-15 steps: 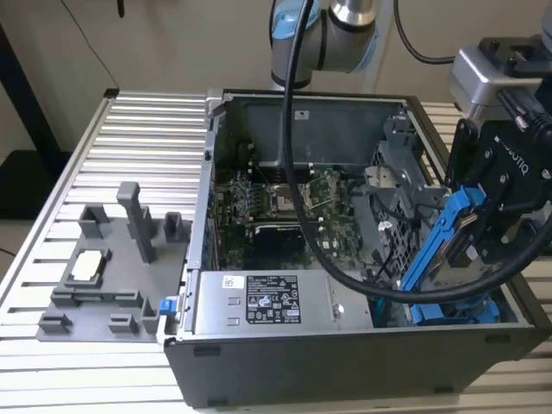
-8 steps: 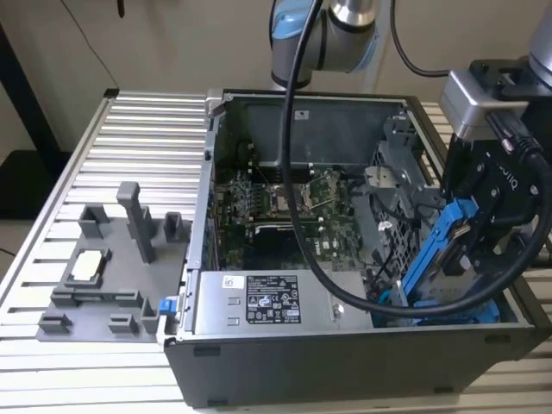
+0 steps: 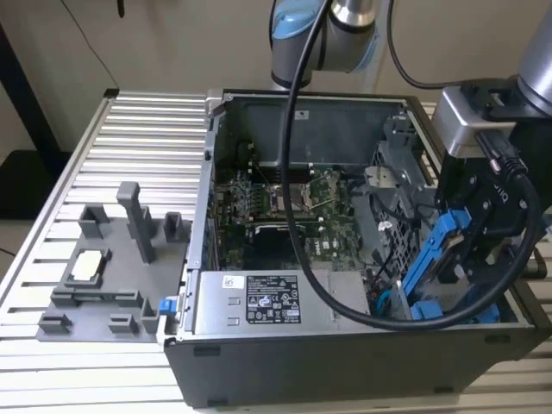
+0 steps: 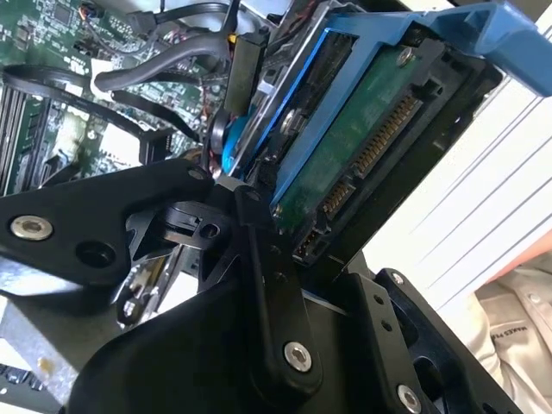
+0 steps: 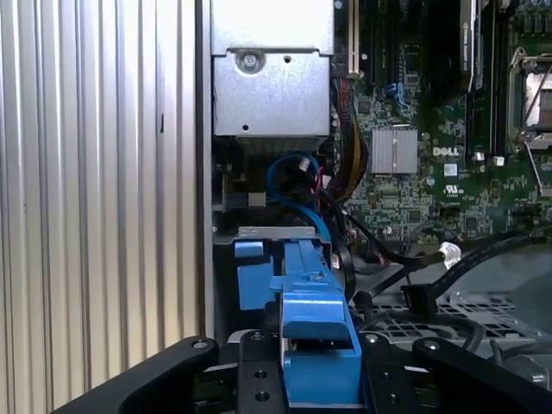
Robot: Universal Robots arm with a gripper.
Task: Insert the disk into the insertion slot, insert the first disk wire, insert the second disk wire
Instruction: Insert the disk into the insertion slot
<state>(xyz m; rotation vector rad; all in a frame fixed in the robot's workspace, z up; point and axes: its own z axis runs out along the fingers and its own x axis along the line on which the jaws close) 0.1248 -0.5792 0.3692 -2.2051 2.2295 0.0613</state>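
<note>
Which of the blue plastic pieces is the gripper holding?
The long carrier frame around the disk, tilted at the exterior view's right; the small blue tab sits apart beside the labelled box.

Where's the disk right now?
In the exterior view the disk is at the right of the open case, held tilted in the hand, by the insertion slot and right of the power-supply box.

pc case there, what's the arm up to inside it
The gripper holds the disk by its blue carrier at the exterior view's right end of the open case. The disk is tilted, lower end down at the slot, not yet lying flat in it. A loose wire lies beside.
</note>
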